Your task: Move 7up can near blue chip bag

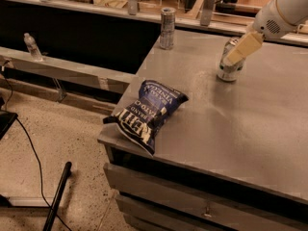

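claw [237, 52] is sitting at the upper right of the frame, coming in on the white arm [284, 8] from the top right corner and overlapping the top of the 7up can [227, 71]. can't tell whether it's clenched on the can or released, not guessing

7up can is standing upright on the surface [250, 124], upper right, long axis vertical, right at the claw. so reach isn't looking like the issue, the grasp is

blue chip bag [150, 109] is lying flat at centre-left of the frame, at the left edge of the surface, with its lower corner hanging over the edge. well apart from the can

key relation: from the claw and can, the bag is lying down and to the left in the frame. that diagonal is what the move is turning on, and the stretch between them is looking like bare surface

slim silver can [167, 27] is standing at upper centre, off that line

my read: task is looking early, can not yet near the bag. risk is nudging the overhanging bag off the edge, so I'd be aiming for the bag's right side
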You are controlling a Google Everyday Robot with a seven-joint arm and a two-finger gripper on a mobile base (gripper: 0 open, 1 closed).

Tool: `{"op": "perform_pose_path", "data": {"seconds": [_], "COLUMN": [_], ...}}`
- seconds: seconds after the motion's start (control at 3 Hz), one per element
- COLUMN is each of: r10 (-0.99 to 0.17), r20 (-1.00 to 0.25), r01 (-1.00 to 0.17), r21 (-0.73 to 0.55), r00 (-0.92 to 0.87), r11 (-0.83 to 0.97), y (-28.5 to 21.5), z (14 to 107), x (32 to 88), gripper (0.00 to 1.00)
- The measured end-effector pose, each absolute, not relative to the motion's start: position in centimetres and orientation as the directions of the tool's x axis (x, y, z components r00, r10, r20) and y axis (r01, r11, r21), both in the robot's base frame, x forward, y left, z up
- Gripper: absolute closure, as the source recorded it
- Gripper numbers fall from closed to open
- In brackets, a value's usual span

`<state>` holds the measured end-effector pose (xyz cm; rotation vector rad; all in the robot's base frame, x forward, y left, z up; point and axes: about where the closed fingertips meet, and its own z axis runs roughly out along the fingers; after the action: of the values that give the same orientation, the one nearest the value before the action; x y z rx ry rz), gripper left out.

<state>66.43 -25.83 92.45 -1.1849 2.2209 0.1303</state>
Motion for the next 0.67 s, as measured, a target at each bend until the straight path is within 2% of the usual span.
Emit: {"op": "perform_pose_path", "data": {"seconds": [0.33, 0.67], "r10": [-0.721, -0.721], "r20": [-0.557, -0.557], "r01": [-0.785, -0.788], "r21": [-0.184, -0.178], "r00": [-0.413, -0.413], "r11": [0.592, 0.589], "y": [-25.57, -25.39], "z": [92.06, 91.81], "x": [66.56, 66.62], "gripper": [0.49, 0.72]}}
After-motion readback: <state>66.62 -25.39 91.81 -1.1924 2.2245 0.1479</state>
